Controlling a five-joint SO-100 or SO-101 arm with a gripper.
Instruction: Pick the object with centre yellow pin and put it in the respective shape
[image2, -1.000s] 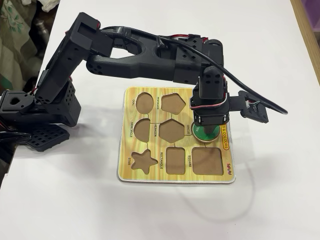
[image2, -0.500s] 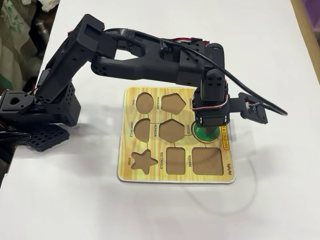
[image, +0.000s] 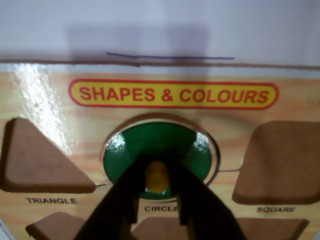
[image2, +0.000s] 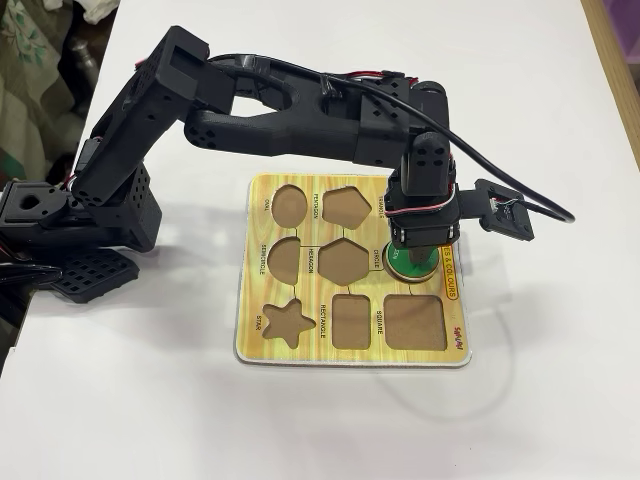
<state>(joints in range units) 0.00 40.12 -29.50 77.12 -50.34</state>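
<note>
A round green piece (image: 122, 157) with a yellow centre pin (image: 157, 177) sits in the recess marked CIRCLE on the wooden shapes board (image: 60, 92). My gripper (image: 157, 169) comes in from the bottom of the wrist view. Its two black fingers press against either side of the yellow pin. In the fixed view the gripper (image2: 412, 258) points straight down over the green piece (image2: 424, 271) at the right side of the board (image2: 300, 355). The piece stands a little above the recess rim; I cannot tell whether it is fully seated.
The triangle recess (image: 40, 160) and the square recess (image: 280, 160) lie empty on either side of the circle. The board's other recesses, among them the star (image2: 288, 322) and rectangle (image2: 352, 320), are empty too. The arm's base (image2: 70, 230) stands left of the board on a white table.
</note>
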